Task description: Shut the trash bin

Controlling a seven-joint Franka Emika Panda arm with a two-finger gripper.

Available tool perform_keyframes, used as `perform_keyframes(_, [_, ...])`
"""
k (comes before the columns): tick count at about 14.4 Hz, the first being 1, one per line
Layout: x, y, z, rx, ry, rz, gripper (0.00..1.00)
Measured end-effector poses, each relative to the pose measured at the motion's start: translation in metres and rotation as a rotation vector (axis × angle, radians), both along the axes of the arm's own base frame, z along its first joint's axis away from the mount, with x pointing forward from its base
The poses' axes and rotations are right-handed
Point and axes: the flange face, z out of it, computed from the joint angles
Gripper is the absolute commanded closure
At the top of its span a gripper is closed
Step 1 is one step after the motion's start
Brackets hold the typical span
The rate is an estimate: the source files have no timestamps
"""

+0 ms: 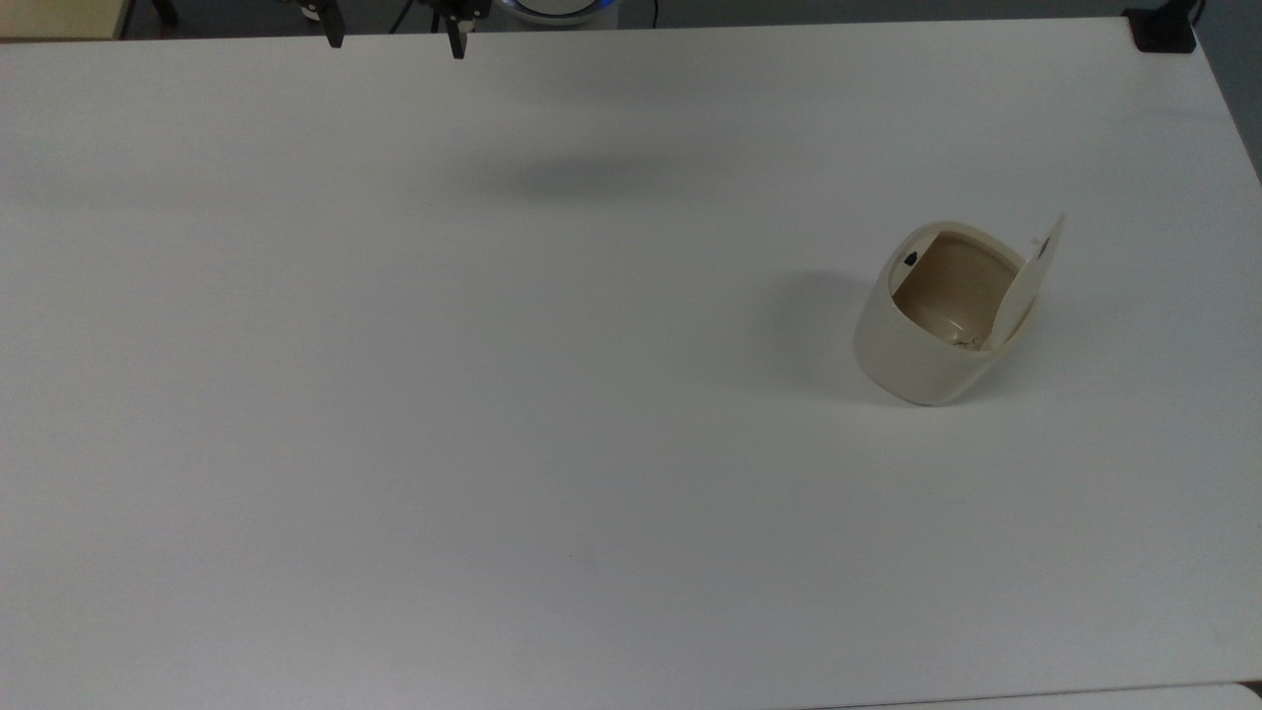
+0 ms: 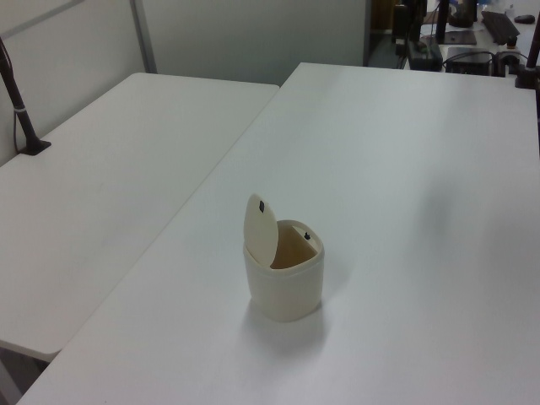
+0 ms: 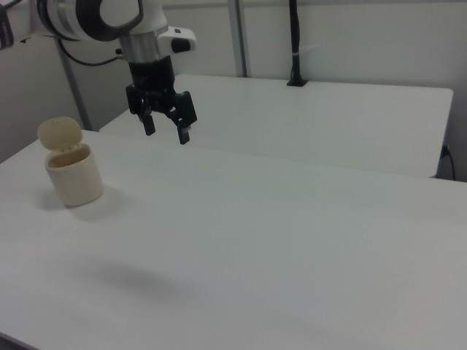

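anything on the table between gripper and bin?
Nothing: bare white table between the open gripper and the trash bin, clear in the right view and top view.

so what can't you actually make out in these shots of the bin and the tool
- Bin floor: in the top view the raised lid hides part of the inside; something pale lies at the bottom, too small to identify.
- Hinge: in the left view the lid stands in front of it.
- Arm: in the top view the upper edge cuts it off, leaving two fingertips; the tool is seen open in the right view.
- Black button: too small for detail.
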Motion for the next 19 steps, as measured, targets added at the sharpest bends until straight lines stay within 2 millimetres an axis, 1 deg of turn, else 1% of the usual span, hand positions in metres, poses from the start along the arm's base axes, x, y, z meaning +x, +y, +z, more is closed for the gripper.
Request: perform_keyframes(19, [0.0005, 0.0019, -0.003, 0.001, 0.006, 0.03, 0.0])
